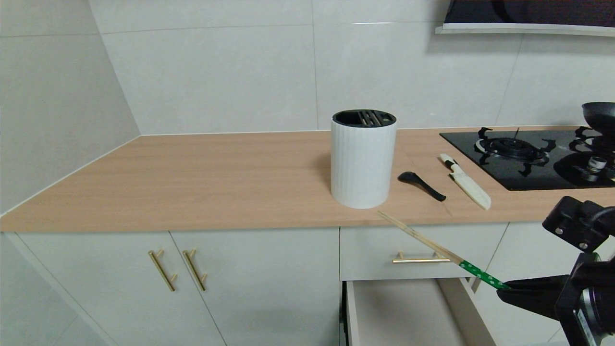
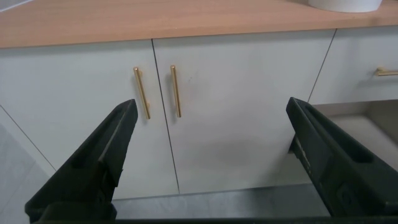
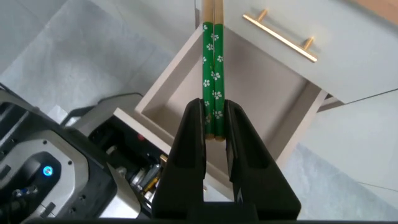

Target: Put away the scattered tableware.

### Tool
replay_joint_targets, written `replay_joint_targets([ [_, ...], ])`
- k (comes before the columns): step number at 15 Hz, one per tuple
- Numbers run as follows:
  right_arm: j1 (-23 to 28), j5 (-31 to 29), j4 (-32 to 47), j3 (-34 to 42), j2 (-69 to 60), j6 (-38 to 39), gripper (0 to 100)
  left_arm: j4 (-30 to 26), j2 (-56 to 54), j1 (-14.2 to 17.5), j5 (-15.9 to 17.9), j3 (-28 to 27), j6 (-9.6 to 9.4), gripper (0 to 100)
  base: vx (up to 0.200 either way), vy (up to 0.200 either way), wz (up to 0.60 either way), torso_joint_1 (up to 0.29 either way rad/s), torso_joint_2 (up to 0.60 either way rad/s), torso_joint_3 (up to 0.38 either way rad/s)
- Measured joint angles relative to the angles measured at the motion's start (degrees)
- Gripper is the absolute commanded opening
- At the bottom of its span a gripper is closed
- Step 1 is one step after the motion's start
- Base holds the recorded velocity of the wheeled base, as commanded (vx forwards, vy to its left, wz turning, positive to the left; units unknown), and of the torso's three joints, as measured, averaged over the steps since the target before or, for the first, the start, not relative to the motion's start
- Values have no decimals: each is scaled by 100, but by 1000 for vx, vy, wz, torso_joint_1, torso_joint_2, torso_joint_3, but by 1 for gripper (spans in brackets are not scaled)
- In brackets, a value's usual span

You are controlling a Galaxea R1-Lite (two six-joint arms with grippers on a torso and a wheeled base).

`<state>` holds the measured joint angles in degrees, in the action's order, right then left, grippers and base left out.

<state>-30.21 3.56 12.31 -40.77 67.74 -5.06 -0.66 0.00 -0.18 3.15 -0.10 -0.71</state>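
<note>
Early going, by my read: the wooden surface [image 1: 216,178] carries two loose pieces, and just one pair is in hand. Below its edge the open drawer [image 1: 353,312] shows a pale floor, and I spot nothing lying in the part in view. Up top, the white ribbed utensil holder [image 1: 362,166] stands upright with a black slotted insert. Nothing pokes out, and what sits down in the slots I can't tell. The left claw [image 2: 211,106] hangs spread wide and empty before the cabinet doors [image 2: 236,112]. The right claw [image 1: 509,288] sits low by the drawer front, pinching the green flowered ends of the chopsticks [image 1: 432,247]. Their bare tips slant up toward the surface's edge near the holder's foot. The white-bladed knife [image 1: 465,181] lies flat beside the gas hob [image 1: 528,158], with the black spoon [image 1: 421,184] between knife and holder, touching neither. Both are left to stow, I'd say.
</note>
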Motion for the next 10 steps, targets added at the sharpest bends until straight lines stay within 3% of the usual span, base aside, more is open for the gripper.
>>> replay_joint_targets([
  [3,-60,79,-5,50,83,-2,0,0,0,0,0,0,0,100,0,0,0,-116,287,168],
  [10,-184,82,-9,135,297,-2,0,-2,0,0,2,0,0,100,0,0,0,-182,466,278],
])
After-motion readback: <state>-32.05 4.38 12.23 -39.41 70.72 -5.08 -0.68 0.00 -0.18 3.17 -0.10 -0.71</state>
